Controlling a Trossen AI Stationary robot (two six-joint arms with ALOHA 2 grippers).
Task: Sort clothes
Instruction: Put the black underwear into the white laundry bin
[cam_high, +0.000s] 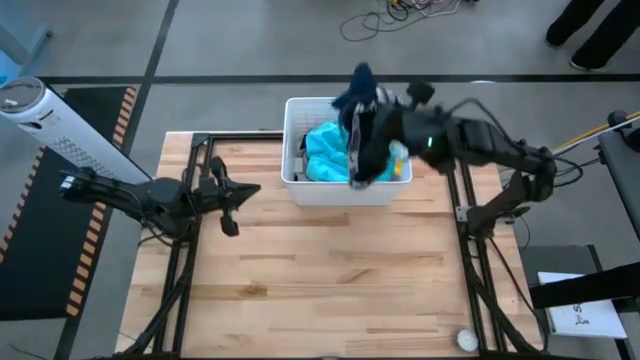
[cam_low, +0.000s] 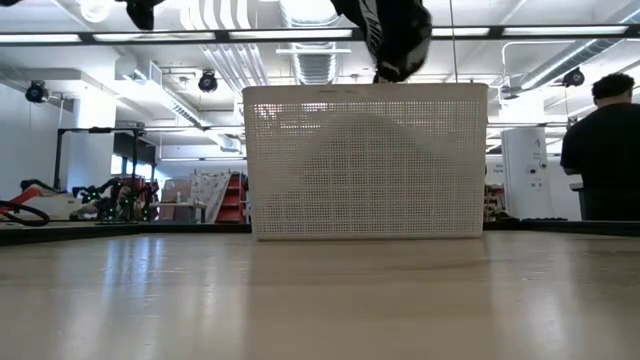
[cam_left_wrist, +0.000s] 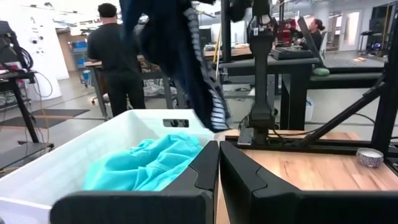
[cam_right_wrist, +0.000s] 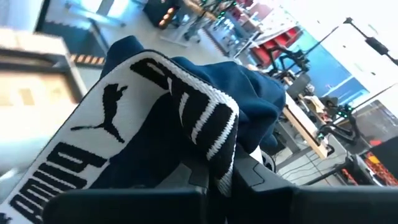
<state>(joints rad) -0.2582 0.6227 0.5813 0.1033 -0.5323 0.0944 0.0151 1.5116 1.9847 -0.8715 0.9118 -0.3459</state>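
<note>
Navy garment (cam_high: 361, 110) with black-and-white waistband dangles over the white basket (cam_high: 296, 150), clenched by the right gripper (cam_high: 372, 118); left gripper (cam_high: 232, 196) waits closed.

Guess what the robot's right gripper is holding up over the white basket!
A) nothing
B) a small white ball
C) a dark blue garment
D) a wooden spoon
C: the right gripper holds the dark blue garment above the basket, where a teal garment lies.
</note>
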